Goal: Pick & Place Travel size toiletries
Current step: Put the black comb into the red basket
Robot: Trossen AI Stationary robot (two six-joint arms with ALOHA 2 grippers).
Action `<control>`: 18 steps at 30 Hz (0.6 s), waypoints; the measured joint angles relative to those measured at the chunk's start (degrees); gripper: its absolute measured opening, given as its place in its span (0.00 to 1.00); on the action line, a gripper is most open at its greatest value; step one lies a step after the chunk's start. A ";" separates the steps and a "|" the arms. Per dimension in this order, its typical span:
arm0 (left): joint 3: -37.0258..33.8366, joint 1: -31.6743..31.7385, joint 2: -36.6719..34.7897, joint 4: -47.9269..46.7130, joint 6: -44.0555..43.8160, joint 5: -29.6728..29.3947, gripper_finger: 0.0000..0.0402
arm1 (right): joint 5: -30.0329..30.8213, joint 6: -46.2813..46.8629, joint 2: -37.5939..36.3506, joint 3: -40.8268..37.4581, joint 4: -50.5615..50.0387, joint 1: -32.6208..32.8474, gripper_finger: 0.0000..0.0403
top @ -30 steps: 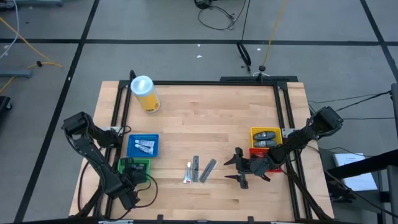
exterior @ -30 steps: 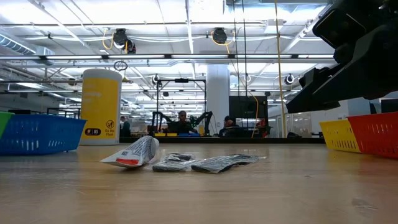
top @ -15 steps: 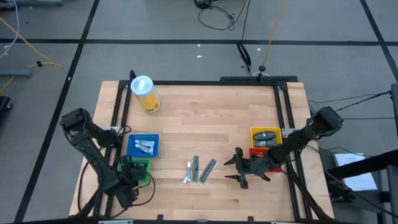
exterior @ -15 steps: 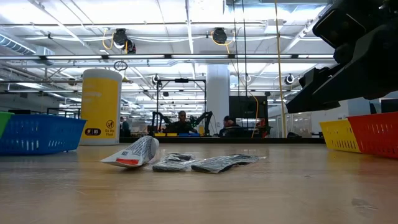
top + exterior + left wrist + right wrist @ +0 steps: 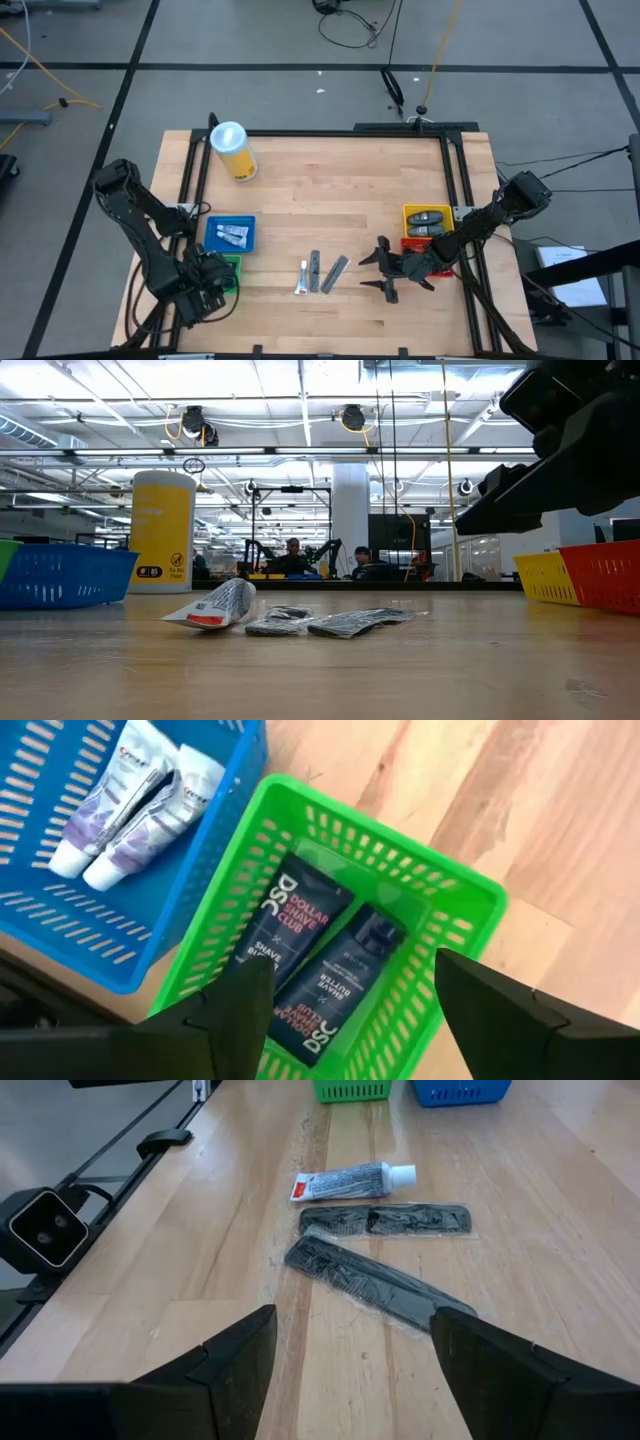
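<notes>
From above, my left gripper (image 5: 205,285) hangs over the green bin (image 5: 229,268), which sits just below the blue bin (image 5: 231,234) at the bench (image 5: 330,190) edge; my right gripper (image 5: 385,272) waits beside the red bin, pointing toward the loose pile. At bench height, a white tube (image 5: 215,605) and two grey sachets (image 5: 340,622) lie between the blue bin and the yellow one, not yet sorted. Through my left wrist, my fingers stand wide, nothing between them, above two dark blue packets (image 5: 315,970) lying flat inside the green bin, so like sits with like. Through my right wrist, the fingers gape wide toward the tube and sachets, the likely next pick.
</notes>
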 joint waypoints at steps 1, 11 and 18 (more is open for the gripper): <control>0.00 -0.18 0.00 0.05 0.32 0.00 0.68 | 0.00 0.02 0.00 0.00 0.10 0.00 0.64; 0.00 -0.07 0.00 0.00 2.47 0.26 0.80 | -0.15 0.13 0.00 0.00 0.04 0.09 0.64; 0.00 0.90 0.00 0.92 -1.16 6.85 0.87 | -0.11 -0.20 0.00 0.00 0.61 0.00 0.64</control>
